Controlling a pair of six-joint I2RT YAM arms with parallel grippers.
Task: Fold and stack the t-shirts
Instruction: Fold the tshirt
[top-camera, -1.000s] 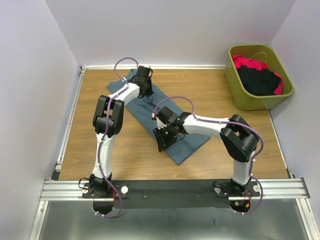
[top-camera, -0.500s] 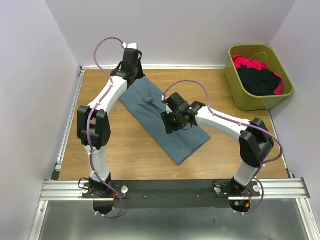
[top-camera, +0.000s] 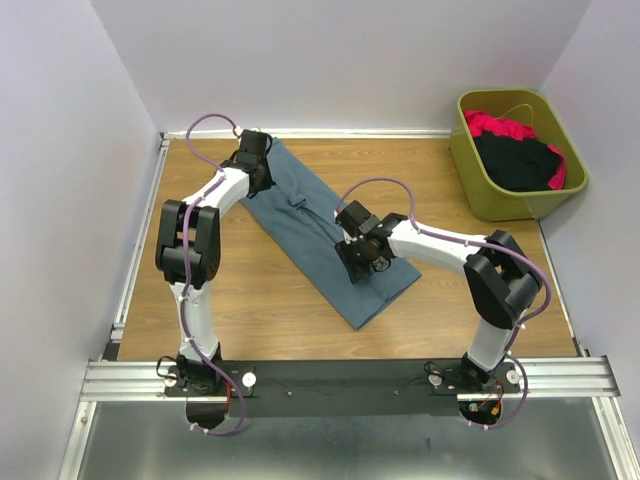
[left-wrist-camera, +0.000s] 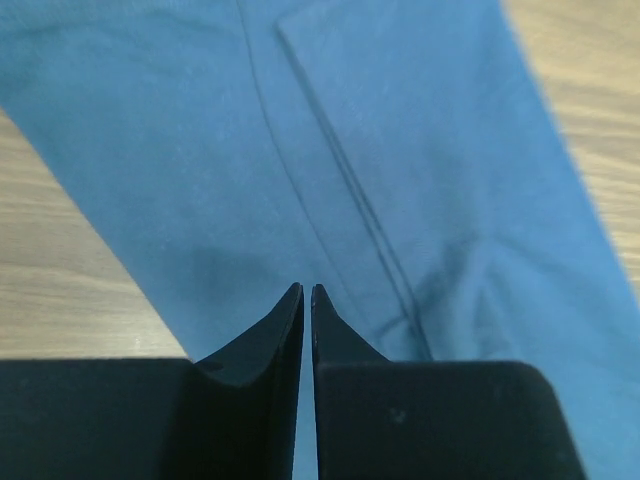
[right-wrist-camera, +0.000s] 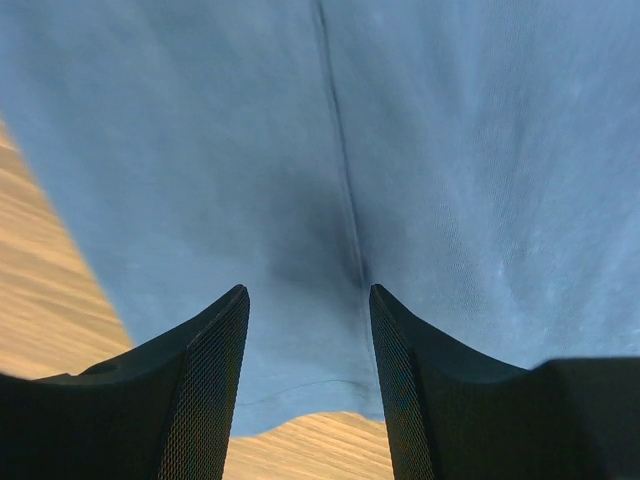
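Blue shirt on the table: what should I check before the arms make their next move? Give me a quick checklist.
1. The shirt lies flat as a long strip on the table: ok.
2. The right gripper is open above the shirt: ok.
3. The left gripper is free of the cloth: cannot tell; it is shut over the shirt's far end.
4. No end of the shirt hangs off the table: ok.
5. The bin, holding the black shirt and red shirt, stands apart from both arms: ok.
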